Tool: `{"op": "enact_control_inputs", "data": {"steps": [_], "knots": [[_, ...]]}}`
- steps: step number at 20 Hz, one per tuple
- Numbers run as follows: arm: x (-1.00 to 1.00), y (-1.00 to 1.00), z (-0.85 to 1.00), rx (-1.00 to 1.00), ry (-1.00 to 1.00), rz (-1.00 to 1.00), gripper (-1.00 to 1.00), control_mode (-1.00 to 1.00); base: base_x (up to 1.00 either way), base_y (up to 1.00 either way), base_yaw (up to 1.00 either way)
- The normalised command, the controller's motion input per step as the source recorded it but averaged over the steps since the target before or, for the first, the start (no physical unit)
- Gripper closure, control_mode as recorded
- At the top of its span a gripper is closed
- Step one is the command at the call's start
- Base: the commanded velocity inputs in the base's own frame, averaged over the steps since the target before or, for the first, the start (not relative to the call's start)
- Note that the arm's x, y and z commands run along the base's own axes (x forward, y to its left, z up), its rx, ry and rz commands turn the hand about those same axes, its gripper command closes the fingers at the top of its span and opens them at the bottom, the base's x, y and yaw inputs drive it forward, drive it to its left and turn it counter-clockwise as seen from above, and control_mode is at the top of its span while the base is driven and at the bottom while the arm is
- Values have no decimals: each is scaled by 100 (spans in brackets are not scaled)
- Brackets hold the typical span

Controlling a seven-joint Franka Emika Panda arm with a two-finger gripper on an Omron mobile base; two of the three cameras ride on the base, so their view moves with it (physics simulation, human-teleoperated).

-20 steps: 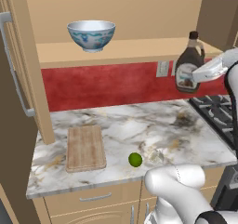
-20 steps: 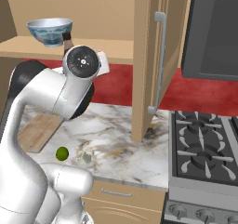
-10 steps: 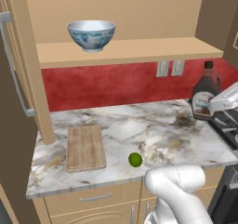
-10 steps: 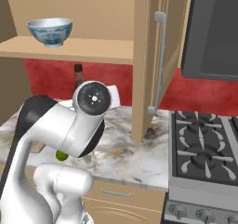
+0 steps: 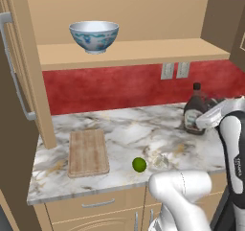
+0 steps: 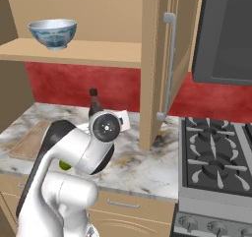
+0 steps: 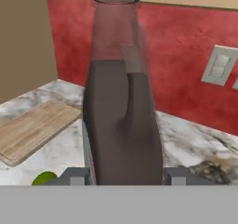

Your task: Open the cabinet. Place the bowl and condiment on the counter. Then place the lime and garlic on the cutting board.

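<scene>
The cabinet [image 5: 19,81] stands open, and the white and blue bowl [image 5: 94,36] [image 6: 52,33] sits on its shelf. My gripper [image 5: 205,122] [image 7: 125,176] is shut on the condiment [image 5: 195,114] [image 6: 93,103] [image 7: 122,121], a dark bottle held upright low at the right of the counter [image 5: 119,129]. Whether its base touches the marble I cannot tell. The lime [image 5: 139,164] [image 7: 45,178] lies near the counter's front edge, with the pale garlic [image 5: 160,161] just to its right. Left of them lies the bare cutting board [image 5: 88,152] [image 7: 32,128].
The open right cabinet door [image 6: 157,69] juts out over the counter next to the bottle. A gas stove [image 6: 219,157] lies to the right, below a dark microwave [image 6: 229,34]. Wall outlets [image 5: 174,70] sit on the red backsplash.
The arm has brought the bottle down from shelf height to just above the counter at the right. Bowl, lime, garlic and board have not moved.
</scene>
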Motion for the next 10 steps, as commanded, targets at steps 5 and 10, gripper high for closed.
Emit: {"op": "enact_control_inputs", "data": {"steps": [5,10], "knots": [[89,0,-40,0,0,0,100,-100,0,0,0],[95,0,-37,0,0,0,100,-100,0,0,0]]}}
